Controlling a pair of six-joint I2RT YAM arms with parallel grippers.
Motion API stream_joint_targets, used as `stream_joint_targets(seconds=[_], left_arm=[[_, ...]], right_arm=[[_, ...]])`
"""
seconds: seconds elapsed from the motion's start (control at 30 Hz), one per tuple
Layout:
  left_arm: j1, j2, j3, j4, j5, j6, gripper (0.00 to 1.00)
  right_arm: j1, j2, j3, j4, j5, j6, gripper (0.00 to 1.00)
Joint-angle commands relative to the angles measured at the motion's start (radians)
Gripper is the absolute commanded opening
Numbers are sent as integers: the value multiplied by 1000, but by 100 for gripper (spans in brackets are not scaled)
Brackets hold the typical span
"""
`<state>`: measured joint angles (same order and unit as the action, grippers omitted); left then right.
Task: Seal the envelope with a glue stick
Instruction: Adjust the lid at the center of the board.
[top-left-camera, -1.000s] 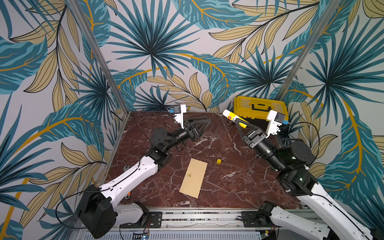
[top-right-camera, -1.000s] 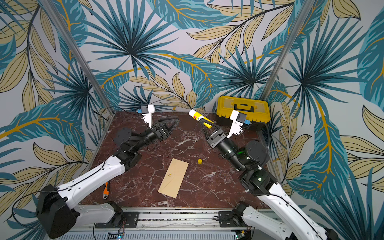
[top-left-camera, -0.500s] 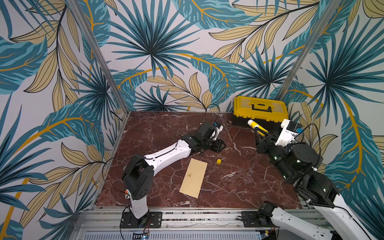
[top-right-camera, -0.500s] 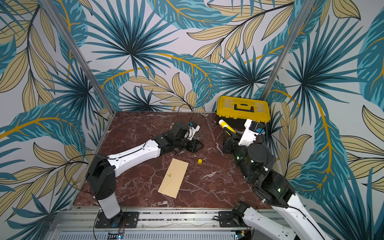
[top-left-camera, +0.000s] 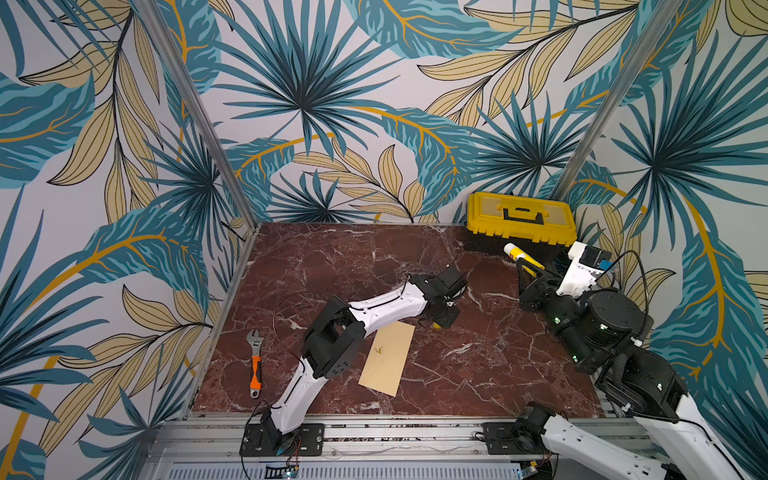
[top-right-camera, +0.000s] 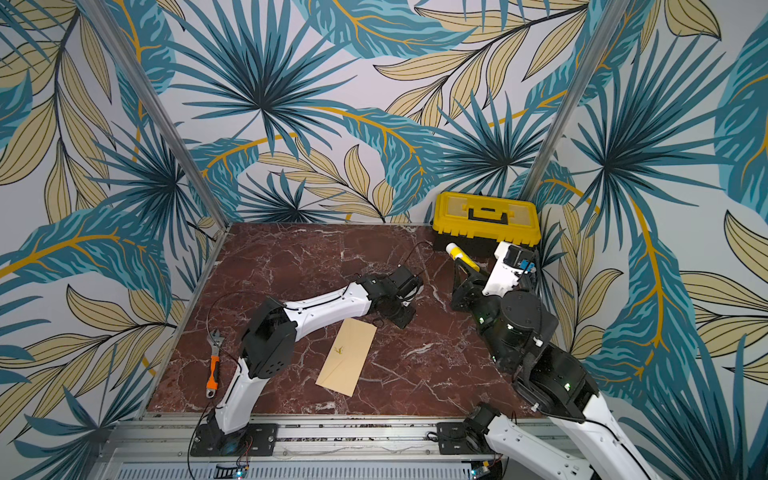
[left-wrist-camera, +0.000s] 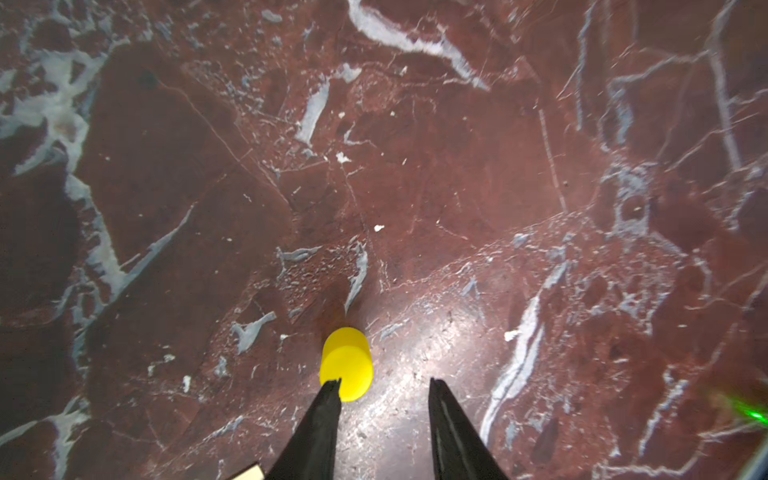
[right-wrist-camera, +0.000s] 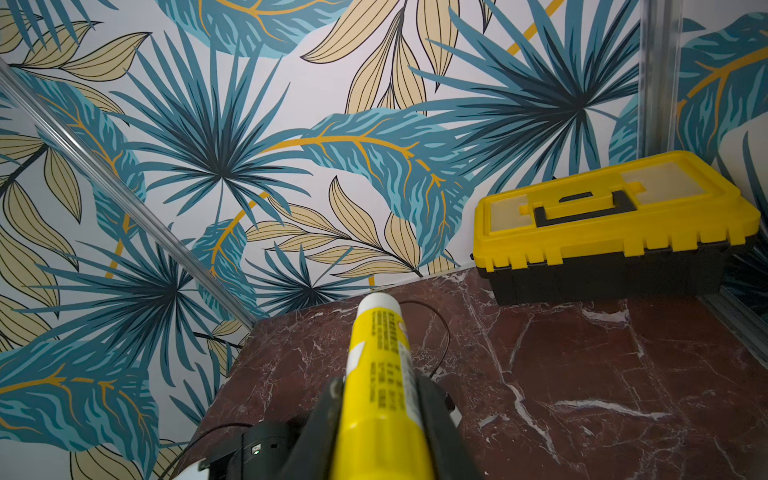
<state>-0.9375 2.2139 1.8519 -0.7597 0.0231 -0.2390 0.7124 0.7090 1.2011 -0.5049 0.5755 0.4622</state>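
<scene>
Right gripper (right-wrist-camera: 380, 395) is clamping the glue stick (right-wrist-camera: 380, 345). Left gripper (left-wrist-camera: 384, 386) is sitting at the yellow cap (left-wrist-camera: 347, 357), jaws narrowly apart.

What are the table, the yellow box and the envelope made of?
The table looks like polished red-brown marble, or maybe a print of it: it has white veins and a shiny glare. The yellow box looks like hard moulded plastic: its lid is smooth with notched edges, on a black base. The envelope looks like thin tan paper: it is matte and lies flat.
</scene>
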Motion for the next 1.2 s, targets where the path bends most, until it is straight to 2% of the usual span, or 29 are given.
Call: stream_joint_targets(seconds=[0.0,0.4,1.17], left_arm=[[-10,24,45,-61,-75,46,39],[-12,108,102,-90,-122,70,36],[-18,55,75,-61,-179,78,40]], right_arm=[[-1,-9,17,-3,-3,-11,0],[-1,-13,15,-2,-10,-3,0],[-2,-17,7,-6,-25,9,0]])
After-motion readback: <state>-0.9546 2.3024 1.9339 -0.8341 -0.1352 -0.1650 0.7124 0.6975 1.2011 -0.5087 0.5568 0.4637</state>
